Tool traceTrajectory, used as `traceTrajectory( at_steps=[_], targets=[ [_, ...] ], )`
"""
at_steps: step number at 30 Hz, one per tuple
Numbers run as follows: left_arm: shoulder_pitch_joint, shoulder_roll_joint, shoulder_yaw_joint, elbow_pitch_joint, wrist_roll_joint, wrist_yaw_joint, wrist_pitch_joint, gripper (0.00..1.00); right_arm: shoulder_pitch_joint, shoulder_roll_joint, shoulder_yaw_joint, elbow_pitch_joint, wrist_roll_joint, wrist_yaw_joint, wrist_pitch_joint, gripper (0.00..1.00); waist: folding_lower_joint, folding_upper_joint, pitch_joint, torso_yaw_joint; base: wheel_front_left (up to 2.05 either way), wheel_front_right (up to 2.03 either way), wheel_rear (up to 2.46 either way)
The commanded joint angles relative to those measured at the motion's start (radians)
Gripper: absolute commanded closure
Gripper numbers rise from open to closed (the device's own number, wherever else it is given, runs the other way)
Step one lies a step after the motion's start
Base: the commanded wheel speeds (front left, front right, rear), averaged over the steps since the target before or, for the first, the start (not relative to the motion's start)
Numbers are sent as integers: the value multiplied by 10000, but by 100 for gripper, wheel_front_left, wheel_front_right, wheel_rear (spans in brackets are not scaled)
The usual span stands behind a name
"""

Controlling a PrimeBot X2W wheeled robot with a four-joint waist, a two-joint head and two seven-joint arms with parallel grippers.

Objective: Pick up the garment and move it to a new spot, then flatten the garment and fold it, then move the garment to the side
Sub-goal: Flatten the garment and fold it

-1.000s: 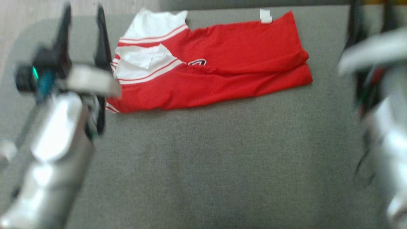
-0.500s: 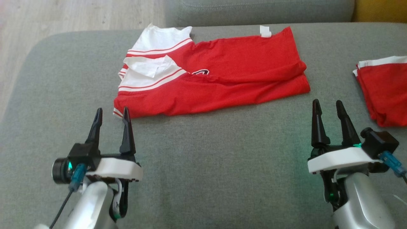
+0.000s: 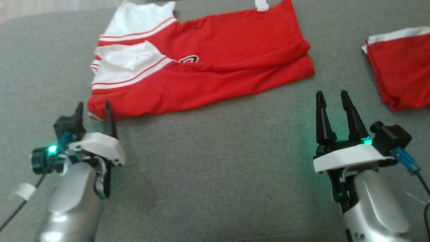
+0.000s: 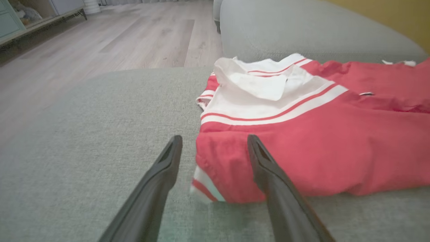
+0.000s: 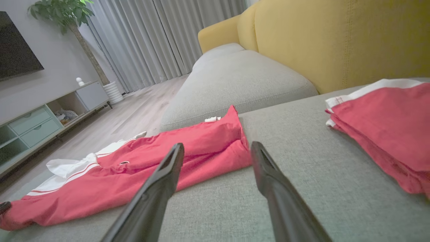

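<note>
Our left gripper (image 3: pixel 93 107) and right gripper (image 3: pixel 332 95) stand wide open and empty; we may pinch only one layer of the garment (image 3: pixel 218 67), bunching it.

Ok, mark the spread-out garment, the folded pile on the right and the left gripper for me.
spread-out garment (image 3: pixel 235 67), head view, middle of its red body.
folded pile (image 3: pixel 399 74), head view, red top layer.
left gripper (image 3: pixel 93 105), head view, midway between its open fingertips.
</note>
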Motion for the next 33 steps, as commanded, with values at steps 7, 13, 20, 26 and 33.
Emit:
traceTrajectory(
  at_steps=[7,13,20,26,33],
  targets=[
    [-1144,535,510,1614,-287,-16,684,0,-332,37,531,-474,138,67,-62,0,-2,0,493,-579,0,0,0],
    [-1424,561,342,2809,-364,-137,1637,0,-415,37,593,-581,237,67,-62,0,-2,0,531,-690,0,0,0],
    [-1691,429,112,3147,-338,-509,1411,100,-477,37,427,-543,59,67,-62,0,-2,0,482,-469,0,0,0],
    [-1974,42,34,2486,-269,-654,-284,100,-1057,37,-147,394,-931,67,404,0,-2,0,350,118,0,0,0],
    [-2044,-324,-255,1129,93,-794,-1050,100,-2596,37,-1430,2272,-2029,67,2069,0,-2,0,418,818,0,0,0]
  ],
)
